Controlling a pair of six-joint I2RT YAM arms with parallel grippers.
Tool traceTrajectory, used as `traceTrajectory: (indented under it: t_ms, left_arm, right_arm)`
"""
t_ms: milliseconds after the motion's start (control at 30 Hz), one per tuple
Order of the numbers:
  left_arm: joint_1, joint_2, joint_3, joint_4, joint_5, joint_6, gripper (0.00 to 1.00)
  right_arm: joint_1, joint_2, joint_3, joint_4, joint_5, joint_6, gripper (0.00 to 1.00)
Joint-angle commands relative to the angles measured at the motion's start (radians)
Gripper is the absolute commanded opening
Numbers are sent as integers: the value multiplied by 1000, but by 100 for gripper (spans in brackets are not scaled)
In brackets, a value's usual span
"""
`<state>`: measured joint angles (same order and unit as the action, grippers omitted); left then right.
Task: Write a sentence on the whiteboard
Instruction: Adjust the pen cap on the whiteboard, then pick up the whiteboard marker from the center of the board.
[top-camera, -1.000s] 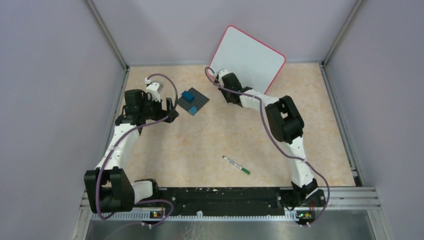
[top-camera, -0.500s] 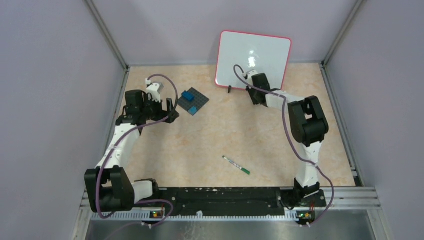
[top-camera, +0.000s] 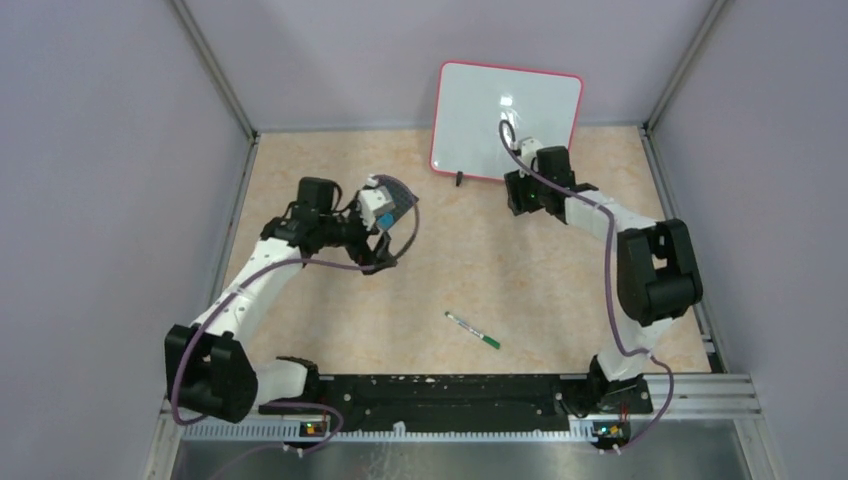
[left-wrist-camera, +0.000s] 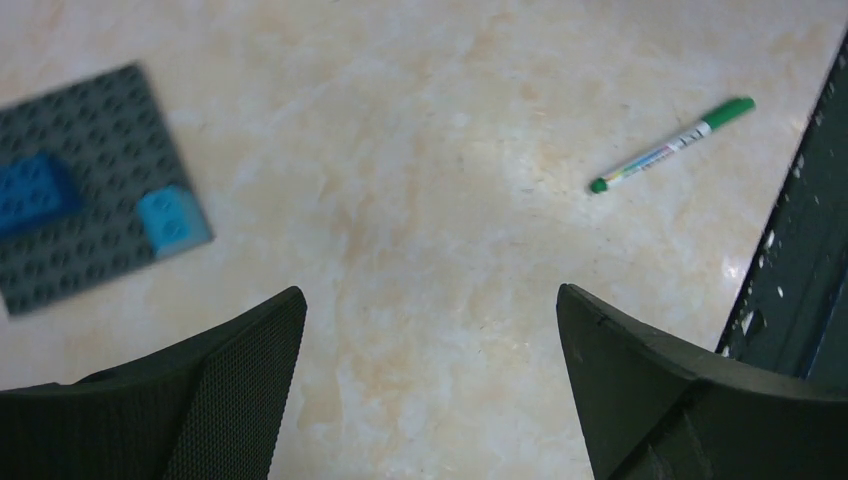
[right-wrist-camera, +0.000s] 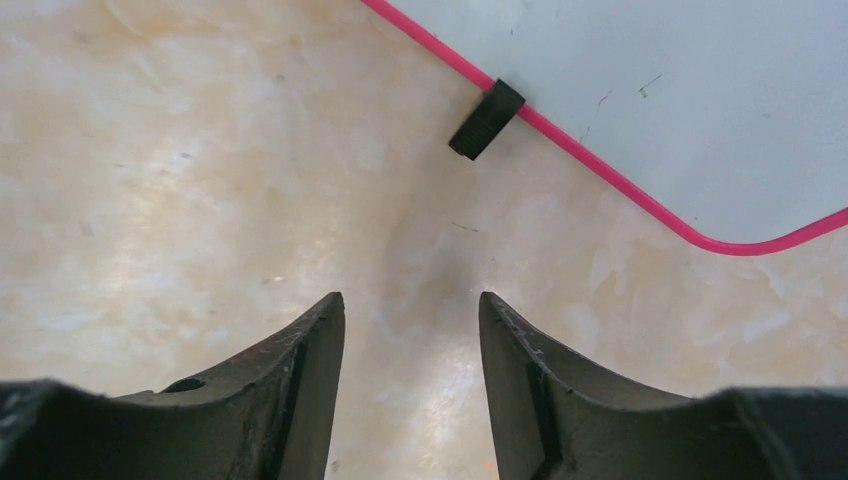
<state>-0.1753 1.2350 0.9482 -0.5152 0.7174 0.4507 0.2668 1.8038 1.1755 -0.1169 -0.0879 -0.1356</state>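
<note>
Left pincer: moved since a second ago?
Yes. In the top view the left pincer swung right: from left of the grey plate to overlapping it, nearer the green marker.

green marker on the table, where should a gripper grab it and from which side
Grip the marker mid-barrel, probably from straight above, jaws spanning its width: it lies flat and slantwise on the table, nothing touching either side.

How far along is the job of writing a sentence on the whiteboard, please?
Done: the whiteboard stands at the back of the table, but shows no writing. In hand: nothing; the left claw and right claw are both open and empty. Left: pick up the pen, lying untouched on the table, and write the sentence.
</note>
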Motion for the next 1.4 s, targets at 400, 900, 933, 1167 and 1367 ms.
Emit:
traceTrajectory:
  t_ms: [400, 900, 933, 1167, 1367]
  left_arm:
    - [-693, 443, 270, -218, -274, 577, 87]
    - [-866, 688, 368, -250, -361, 594, 52]
    - [-867, 693, 365, -250, -362, 593, 50]
    - [-879, 716, 372, -249, -396, 525, 22]
    - [-865, 594, 332, -226, -363, 393, 0]
  right_arm:
    - [-153, -329, -106, -133, -291, 95, 76]
    - [-245, -390, -119, -137, -339, 159, 73]
    - [-245, -388, -119, -137, -344, 157, 73]
    - [-245, -357, -118, -133, -344, 183, 69]
    - [-243, -336, -137, -81, -300, 241, 66]
